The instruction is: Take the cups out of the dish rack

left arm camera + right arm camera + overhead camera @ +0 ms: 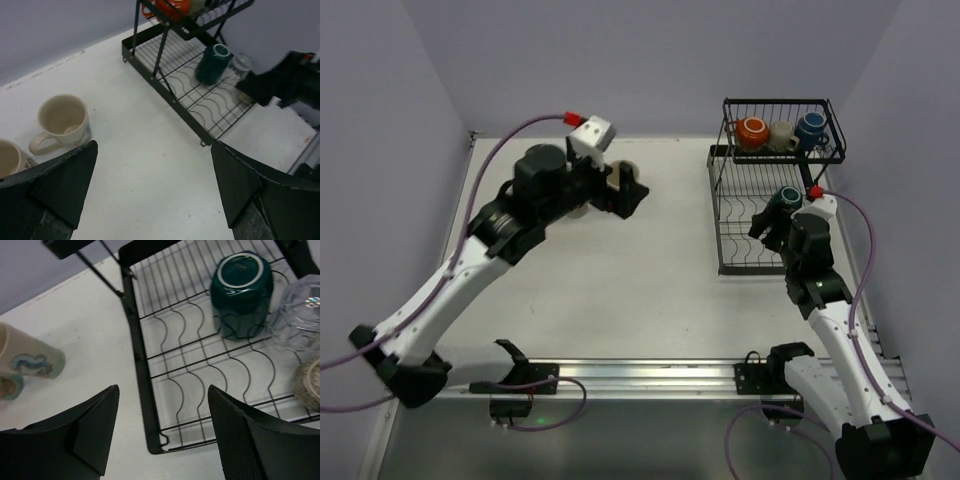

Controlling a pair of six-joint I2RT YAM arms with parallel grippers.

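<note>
The black wire dish rack point(723, 262) stands at the back right. Its upper basket holds an orange-red mug point(751, 131), a cream mug point(781, 135) and a dark blue mug point(810, 128). A dark teal mug point(242, 287) lies upside down in the lower tray point(137, 355). My right gripper point(164, 405) is open and empty, over the tray's near left corner, short of the teal mug. My left gripper point(154, 165) is open and empty above bare table left of the rack point(165, 97). Two cream mugs point(62, 122) point(9, 159) stand on the table beside it.
A clear glass point(300, 315) and a speckled beige piece point(311, 385) sit in the lower tray right of the teal mug. A cream cup with a blue pattern point(30, 365) is on the table left of the rack. Walls close in behind and on both sides.
</note>
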